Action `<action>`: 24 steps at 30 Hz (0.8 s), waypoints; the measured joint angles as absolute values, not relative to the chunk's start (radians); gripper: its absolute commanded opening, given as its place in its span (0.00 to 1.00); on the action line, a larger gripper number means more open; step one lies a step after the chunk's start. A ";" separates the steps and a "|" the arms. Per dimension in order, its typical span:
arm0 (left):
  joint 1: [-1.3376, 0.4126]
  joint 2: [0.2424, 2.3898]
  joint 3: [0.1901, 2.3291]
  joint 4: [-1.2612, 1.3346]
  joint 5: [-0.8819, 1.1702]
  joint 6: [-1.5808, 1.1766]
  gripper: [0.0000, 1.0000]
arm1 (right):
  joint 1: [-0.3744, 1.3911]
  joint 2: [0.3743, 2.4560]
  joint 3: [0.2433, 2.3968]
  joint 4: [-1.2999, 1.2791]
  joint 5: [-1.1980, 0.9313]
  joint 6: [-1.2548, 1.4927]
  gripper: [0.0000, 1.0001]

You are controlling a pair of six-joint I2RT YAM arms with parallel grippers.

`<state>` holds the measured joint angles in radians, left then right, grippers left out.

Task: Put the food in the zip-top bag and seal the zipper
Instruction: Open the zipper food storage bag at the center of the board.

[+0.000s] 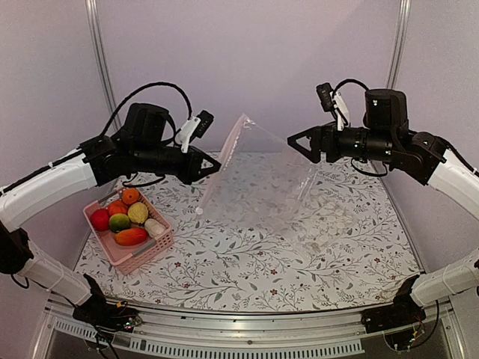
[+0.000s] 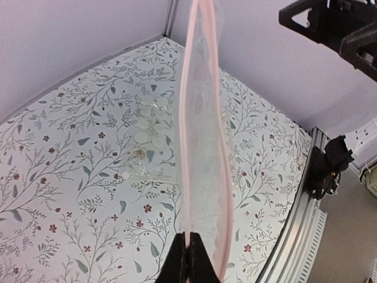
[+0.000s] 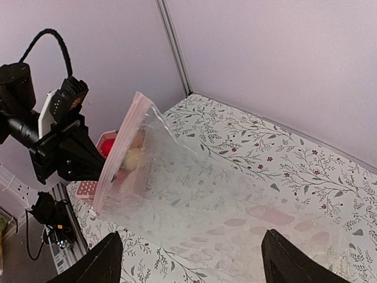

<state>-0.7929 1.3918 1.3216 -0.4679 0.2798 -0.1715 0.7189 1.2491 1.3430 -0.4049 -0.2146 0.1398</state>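
The zip-top bag (image 1: pixel 262 179) stands up on edge over the middle of the table, clear and crinkly, with its lower part hanging above the cloth. Its zipper (image 2: pixel 186 118) is a pinkish strip running up the bag's left edge. My left gripper (image 2: pixel 188 250) is shut on that strip, as the top view shows too (image 1: pixel 214 168). My right gripper (image 1: pixel 301 146) hovers open by the bag's upper right corner, nothing between its fingers (image 3: pixel 109 262). The food (image 1: pixel 129 217) lies in the pink basket (image 1: pixel 142 258) at the left, under my left arm.
The flowered tablecloth (image 1: pixel 247 269) covers the table. Lilac walls and metal posts (image 1: pixel 101 67) close in the back and sides. From the right wrist, the basket (image 3: pixel 106 141) sits behind the bag and the left gripper (image 3: pixel 76 156) at its left edge.
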 measured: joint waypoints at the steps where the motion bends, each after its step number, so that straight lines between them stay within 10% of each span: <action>1: -0.778 1.375 1.314 -0.451 0.255 -0.190 0.00 | 0.719 1.244 1.340 -0.392 -0.191 0.160 0.84; 24: -0.698 1.374 1.166 -0.291 0.183 -0.358 0.00 | 0.924 1.610 1.472 -0.263 -0.007 0.561 0.66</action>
<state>-0.6975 1.3739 1.1656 -0.2913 0.1829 -0.3576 0.9237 1.6100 1.4723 -0.2626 -0.0067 0.5613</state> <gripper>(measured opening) 0.005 0.690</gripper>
